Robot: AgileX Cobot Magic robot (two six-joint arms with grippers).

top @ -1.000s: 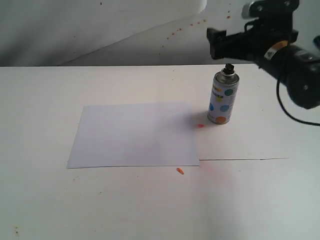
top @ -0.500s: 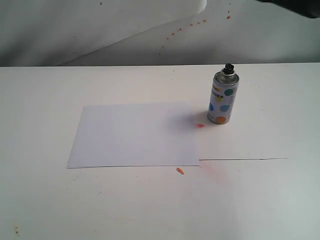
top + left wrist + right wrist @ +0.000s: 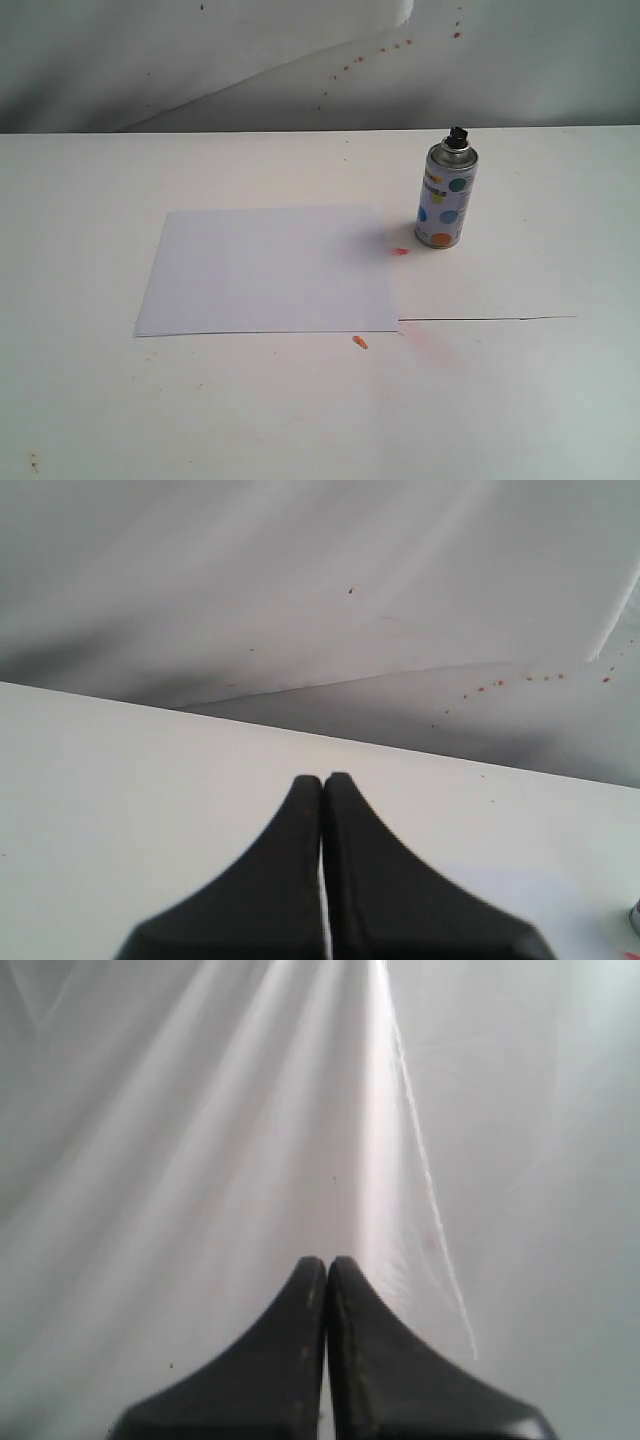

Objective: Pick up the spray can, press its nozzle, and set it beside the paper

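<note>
The spray can [image 3: 446, 197], silver-white with coloured dots and a black nozzle, stands upright on the table just right of the paper [image 3: 270, 270], a plain white sheet lying flat. A sliver of the can's base shows at the edge of the left wrist view [image 3: 635, 915]. Neither arm appears in the exterior view. My left gripper [image 3: 323, 780] is shut, empty, over bare table far from the can. In its own wrist view my right gripper [image 3: 326, 1262] is shut and empty, facing only the white backdrop.
A curling white backdrop sheet [image 3: 200, 50] hangs behind the table, speckled with red spots [image 3: 380, 48]. Small orange-red marks [image 3: 360, 342] lie on the table near the paper's right corner. A thin seam line [image 3: 490, 319] runs across the table right of the paper.
One second ago the right arm hovered just above and behind the can's nozzle. It has since withdrawn up and right, out of the exterior view. Can and paper have not moved.
</note>
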